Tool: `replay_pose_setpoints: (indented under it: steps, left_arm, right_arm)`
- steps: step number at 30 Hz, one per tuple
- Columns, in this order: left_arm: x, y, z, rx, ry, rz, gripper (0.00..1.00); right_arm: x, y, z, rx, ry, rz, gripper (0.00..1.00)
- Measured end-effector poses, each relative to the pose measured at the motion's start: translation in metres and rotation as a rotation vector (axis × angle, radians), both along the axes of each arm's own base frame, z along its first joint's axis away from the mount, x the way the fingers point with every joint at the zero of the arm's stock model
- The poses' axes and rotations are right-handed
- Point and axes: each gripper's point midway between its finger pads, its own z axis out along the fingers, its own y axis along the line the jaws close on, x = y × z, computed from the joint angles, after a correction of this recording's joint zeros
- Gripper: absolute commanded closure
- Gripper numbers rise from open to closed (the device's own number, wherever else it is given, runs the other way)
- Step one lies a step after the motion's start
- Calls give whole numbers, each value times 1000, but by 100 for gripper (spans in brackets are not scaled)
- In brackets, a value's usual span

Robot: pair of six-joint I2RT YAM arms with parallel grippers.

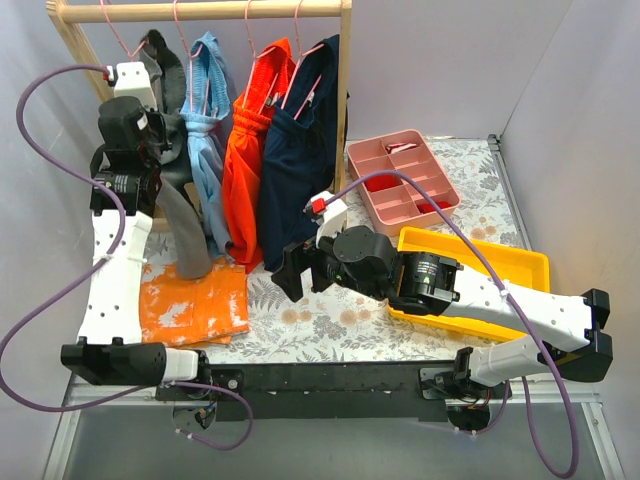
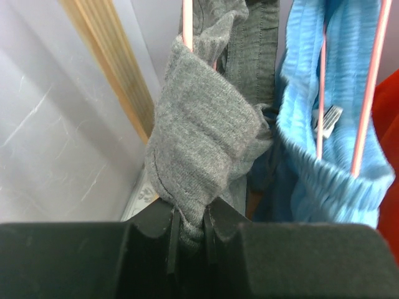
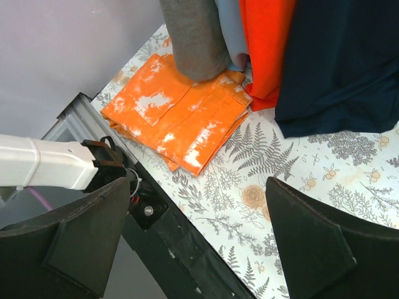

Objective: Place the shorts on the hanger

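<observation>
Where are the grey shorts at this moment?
In the top view, the shorts hang at the left end of the rail, beside the light blue shorts, pinched by the left gripper.

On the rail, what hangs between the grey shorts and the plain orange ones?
The light blue shorts hang there, directly between the grey shorts and the orange shorts; the top view shows it best.

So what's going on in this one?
The left gripper is shut on a fold of the dark grey shorts, up at the wooden rail where they drape over the pink hanger. Their lower end reaches down onto the orange garment on the table. The right gripper hovers open above the table, holding nothing.
</observation>
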Motion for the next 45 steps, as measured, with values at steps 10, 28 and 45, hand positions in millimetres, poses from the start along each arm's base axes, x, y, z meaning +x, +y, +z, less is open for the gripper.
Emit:
replay_pose_setpoints:
  steps: [10,28,45]
  left_arm:
    - [31,-3,26,19,-20,-74,100]
    - [49,20,-15,-67,82,-40,2]
    - [-10,-55,110,-307,-200,-350,2]
  right_arm:
    - [-1,-4,-8,-35,6,2,4]
    - [-2,2,-23,-76,28,11,3]
    - [13,-10,-23,-95,-2,-78,2]
